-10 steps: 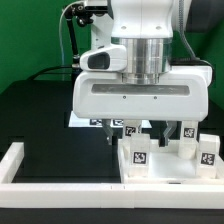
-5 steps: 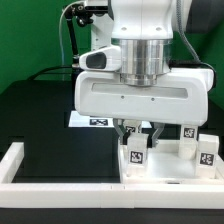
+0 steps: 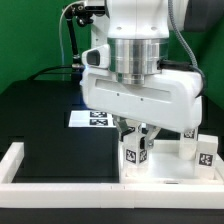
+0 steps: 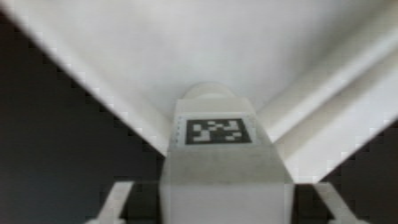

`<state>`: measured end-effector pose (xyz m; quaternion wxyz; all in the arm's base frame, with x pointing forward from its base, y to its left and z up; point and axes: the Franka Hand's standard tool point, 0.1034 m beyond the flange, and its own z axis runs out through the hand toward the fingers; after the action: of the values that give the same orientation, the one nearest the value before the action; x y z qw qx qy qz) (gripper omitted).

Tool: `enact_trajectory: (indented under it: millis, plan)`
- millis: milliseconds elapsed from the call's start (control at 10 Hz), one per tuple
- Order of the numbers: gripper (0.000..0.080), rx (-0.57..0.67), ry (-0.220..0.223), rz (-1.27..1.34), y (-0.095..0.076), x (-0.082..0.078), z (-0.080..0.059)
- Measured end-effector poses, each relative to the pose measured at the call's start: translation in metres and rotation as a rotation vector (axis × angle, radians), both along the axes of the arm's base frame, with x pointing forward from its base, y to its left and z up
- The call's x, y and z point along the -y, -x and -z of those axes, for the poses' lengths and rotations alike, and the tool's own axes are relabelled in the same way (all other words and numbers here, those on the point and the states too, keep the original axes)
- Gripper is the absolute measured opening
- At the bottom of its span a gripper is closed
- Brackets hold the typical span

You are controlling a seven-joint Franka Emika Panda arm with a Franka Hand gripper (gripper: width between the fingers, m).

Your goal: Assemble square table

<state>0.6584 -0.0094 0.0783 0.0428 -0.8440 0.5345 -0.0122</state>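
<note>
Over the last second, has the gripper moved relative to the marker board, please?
Yes. The gripper closed on a table leg and tilted, uncovering more of the marker board.

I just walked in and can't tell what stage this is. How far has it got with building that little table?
Well along, it seems. Other legs already stand in their corners: the square panel lies flat, and a leg block stands fitted in the corner on the exterior view's right. In hand: the gripper is closed on one tagged leg block. Left: fitting that leg into its corner socket.
</note>
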Motion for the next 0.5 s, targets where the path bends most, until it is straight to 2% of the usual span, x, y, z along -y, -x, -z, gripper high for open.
enact_trajectory:
  millis: [200,500]
  plan:
    - [0.0291,0.055,-0.057,0.342,-0.0062,-0.0015,0.0000]
    - [0.0294,0.060,-0.096,0.539,-0.0056,-0.0001,-0.0002]
